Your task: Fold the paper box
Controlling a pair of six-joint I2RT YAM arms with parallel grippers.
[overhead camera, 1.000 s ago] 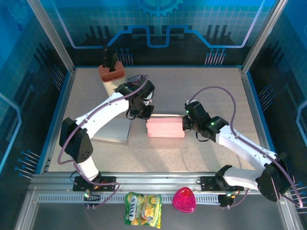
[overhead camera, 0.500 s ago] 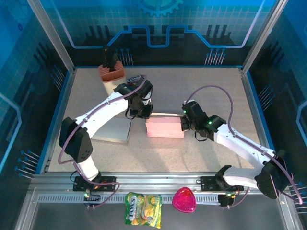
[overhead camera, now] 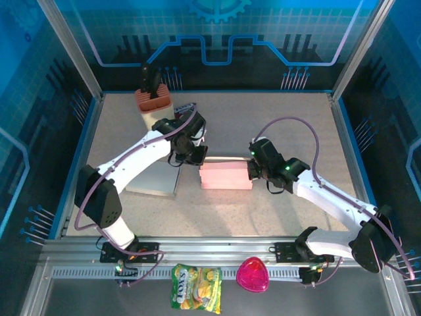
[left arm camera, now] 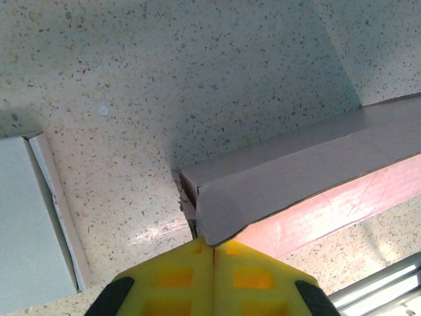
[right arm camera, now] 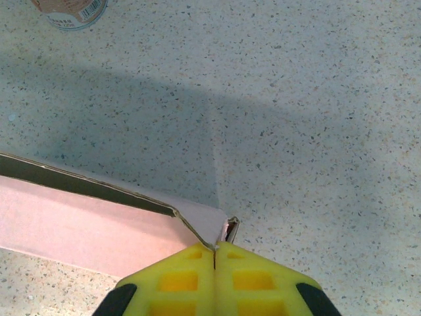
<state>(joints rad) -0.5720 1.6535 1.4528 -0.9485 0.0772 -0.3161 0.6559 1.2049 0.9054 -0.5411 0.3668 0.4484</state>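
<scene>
L gripper (left arm camera: pixel 214 247): pads shut tight, tips touching end corner of paper box (overhead camera: pixel 227 176), pinch on flap unclear | R gripper (right arm camera: pixel 215 249): shut too, tips at box's other end flap | box: mid-frame on desk (overhead camera: pixel 276 125), top view

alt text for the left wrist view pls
The left end effector, its yellow fingers shut together, sits right at the end corner of the pink paper box, which runs away toward the upper right on the speckled table. A flat grey cardboard piece lies apart from the box at the left edge.
</scene>
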